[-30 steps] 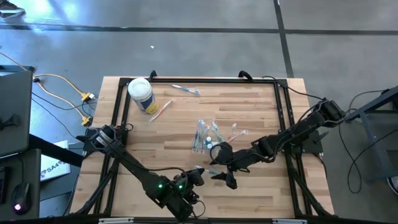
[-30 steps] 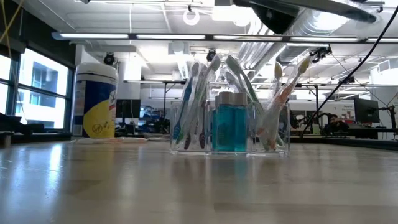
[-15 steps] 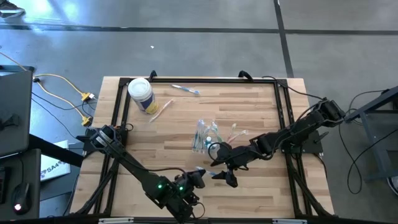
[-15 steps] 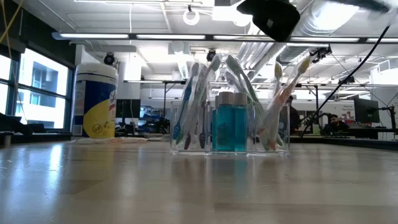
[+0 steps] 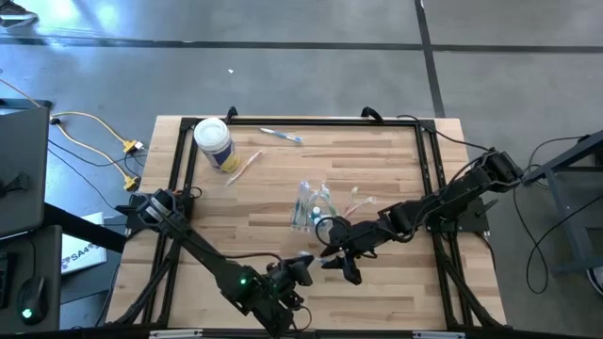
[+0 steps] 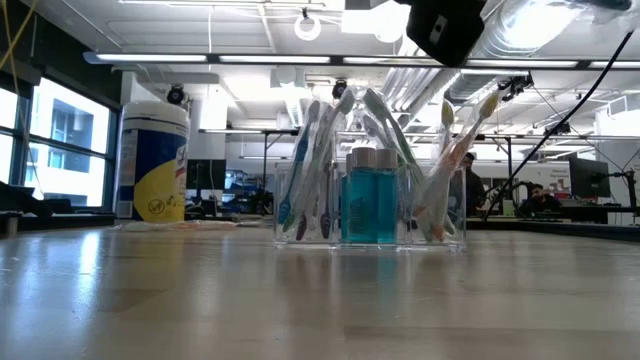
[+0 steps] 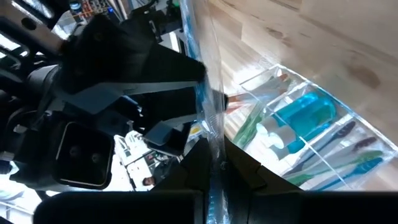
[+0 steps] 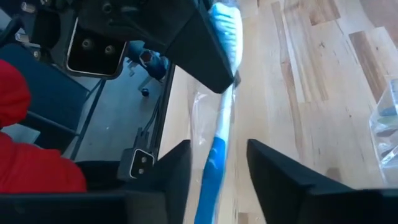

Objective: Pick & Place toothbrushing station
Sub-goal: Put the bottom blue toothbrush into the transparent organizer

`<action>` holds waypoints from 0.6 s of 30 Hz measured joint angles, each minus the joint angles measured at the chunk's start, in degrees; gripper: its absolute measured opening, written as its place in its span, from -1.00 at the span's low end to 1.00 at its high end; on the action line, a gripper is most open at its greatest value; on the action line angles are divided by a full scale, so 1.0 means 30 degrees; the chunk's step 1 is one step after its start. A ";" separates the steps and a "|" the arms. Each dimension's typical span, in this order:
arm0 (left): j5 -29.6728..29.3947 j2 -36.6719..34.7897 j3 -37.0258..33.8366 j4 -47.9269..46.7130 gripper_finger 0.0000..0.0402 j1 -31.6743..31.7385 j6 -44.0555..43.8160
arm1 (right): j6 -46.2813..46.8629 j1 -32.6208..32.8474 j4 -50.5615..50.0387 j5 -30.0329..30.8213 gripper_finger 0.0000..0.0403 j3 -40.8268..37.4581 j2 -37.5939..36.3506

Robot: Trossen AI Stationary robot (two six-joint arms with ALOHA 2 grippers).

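Note:
A clear plastic holder (image 5: 311, 209) stands mid-table with several pastel toothbrushes and two blue bottles (image 6: 371, 205) upright in it. Nearer the front edge, my left gripper (image 5: 301, 266) is shut on a blue toothbrush in a clear wrapper (image 8: 217, 124), held in the air. My right gripper (image 8: 217, 177) is open. It meets the brush from the other end, one finger on each side of the blue handle, with a gap on both sides. My left gripper pinches the wrapped toothbrush between its two fingers (image 7: 202, 168) near the bristle end (image 8: 227, 28). The brush sticks out past the fingers toward my right gripper. It is lifted clear of the table, and the wrapper (image 7: 211, 118) hangs loose around it.
A white-lidded canister with a yellow label (image 5: 215, 143) stands at the far left. Two loose toothbrushes (image 5: 281, 136) (image 5: 243, 168) lie near it. A black frame (image 5: 311, 121) runs along the table's edges. Bare wood lies at the near left and far right.
My right gripper has tipped and turned slightly in place around the toothbrush. The holder, the canister and the loose brushes have stayed where they were.

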 joint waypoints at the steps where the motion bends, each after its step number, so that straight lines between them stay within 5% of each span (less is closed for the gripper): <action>1: 0.0002 0.0000 0.0000 0.0218 -0.90 0.0087 0.0189 | 0.0000 0.0000 0.0010 -0.0021 -0.30 0.0001 0.0000; 13: 0.0073 0.0000 0.0000 0.0633 -0.90 0.0426 0.0820 | -0.0076 -0.0041 -0.0289 -0.0294 -0.87 0.0000 0.0020; 18: 0.0315 0.0000 0.0000 0.1093 -0.89 0.0434 0.0290 | -0.0226 -0.0021 -0.0474 -0.0038 -0.87 0.0000 0.0022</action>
